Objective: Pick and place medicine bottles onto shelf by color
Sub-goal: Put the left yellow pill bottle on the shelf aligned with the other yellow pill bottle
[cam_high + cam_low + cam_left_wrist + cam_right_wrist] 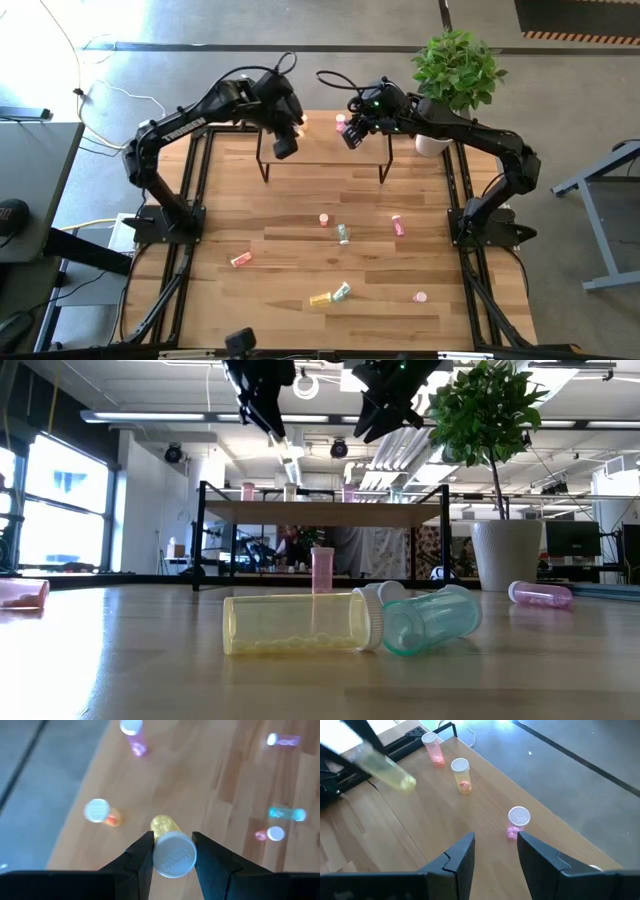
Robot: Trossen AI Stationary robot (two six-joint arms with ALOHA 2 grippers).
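Note:
The shelf (325, 150) stands at the table's far side, with a pink bottle (433, 749), an orange one (462, 776) and another pink one (516, 822) upright on its board. My left gripper (285, 145) hovers above the shelf's left part, shut on a yellow bottle (165, 826). My right gripper (495, 840) stands open over the shelf's right part (352, 135), nothing between its fingers. Several more bottles lie on the tabletop, among them a yellow one (300, 622) and a green one (430, 622). My left gripper pinches the yellow bottle at its white cap end (173, 855) between its two fingers (142, 855). The fingers slant down from above and run along the bottle, cap toward the wrist. The bottle (390, 770) hangs tilted below the fingers, clear of the shelf.
A white pot (432, 140) with a green plant (458, 65) stands just right of the shelf, close to my right arm. Loose bottles are scattered over the middle and near half of the table (343, 234) (241, 259) (420, 297). Black frame rails run along both table sides.

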